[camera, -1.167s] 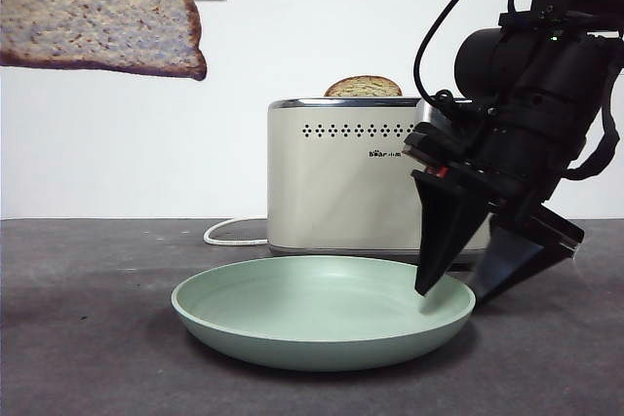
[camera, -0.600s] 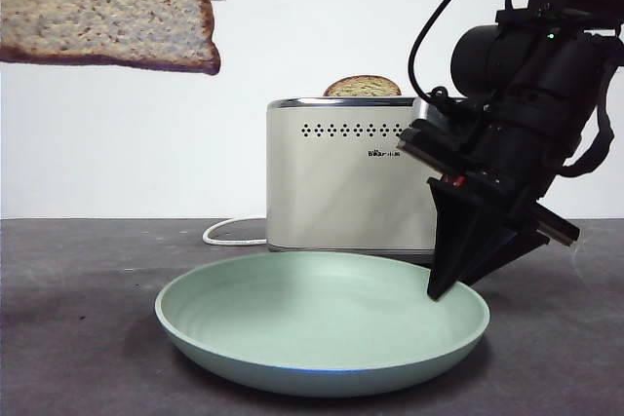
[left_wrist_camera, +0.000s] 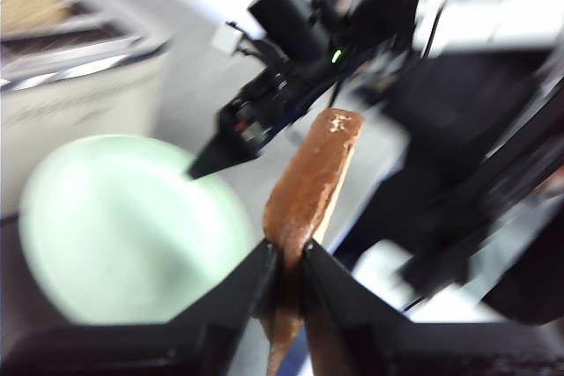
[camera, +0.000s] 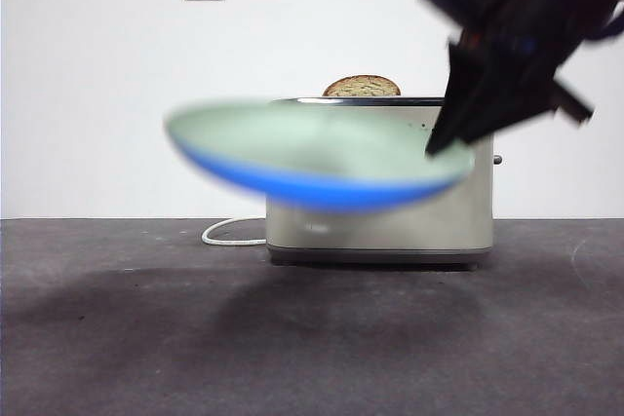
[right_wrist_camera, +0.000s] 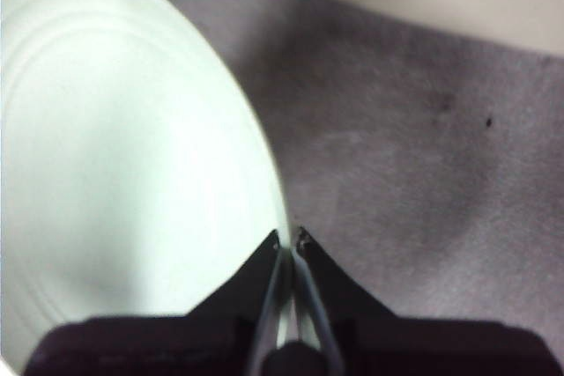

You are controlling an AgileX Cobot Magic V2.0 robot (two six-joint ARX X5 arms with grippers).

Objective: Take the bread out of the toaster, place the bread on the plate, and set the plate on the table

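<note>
Pinching the plate rim, our right gripper held it above the desk; our left gripper clamped the bread higher up, to the left of the plate.

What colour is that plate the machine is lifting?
Pale mint green; the plate shows best in the right wrist view, pinched at its rim by the right pincer.

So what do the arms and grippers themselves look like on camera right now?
Both are black. The right gripper has two wedge-shaped jaws tapering to thin tips; in the left wrist view its arm shows a green light, a red mark near the jaws and dark cables. The left gripper has similar black angular jaws.
</note>
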